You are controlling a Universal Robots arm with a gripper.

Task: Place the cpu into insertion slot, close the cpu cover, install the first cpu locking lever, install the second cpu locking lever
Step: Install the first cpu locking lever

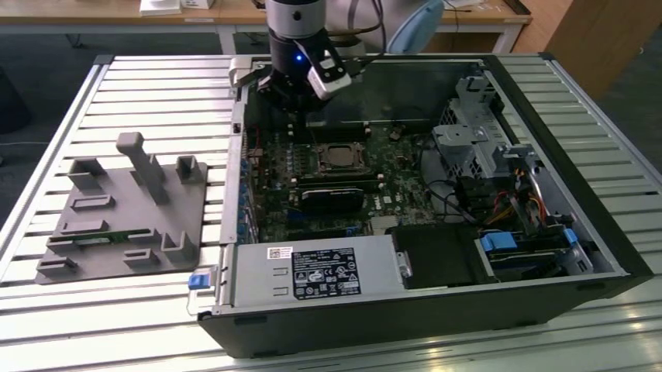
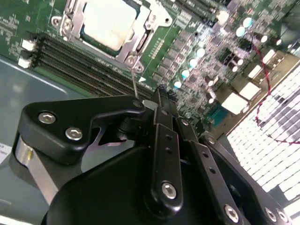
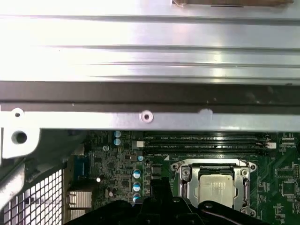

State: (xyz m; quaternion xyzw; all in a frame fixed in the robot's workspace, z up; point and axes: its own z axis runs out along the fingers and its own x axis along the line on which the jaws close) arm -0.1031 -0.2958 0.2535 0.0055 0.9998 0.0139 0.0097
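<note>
The cpu lies in the insertion slot on the motherboard, its pale metal top showing in both wrist views. The silvery cpu cover lies flat around it as a frame. A thin wire locking lever stands up from the slot's corner, and its free end reaches the gripper's tips. My gripper hangs beside the slot toward the case's back wall. Its black fingers are shut together. I cannot tell whether they pinch the lever.
Long memory slots run beside the socket. A black card lies just past it. The power supply, the drive cage and the case walls hem in the board. A grey fixture plate rests at the exterior view's left.
</note>
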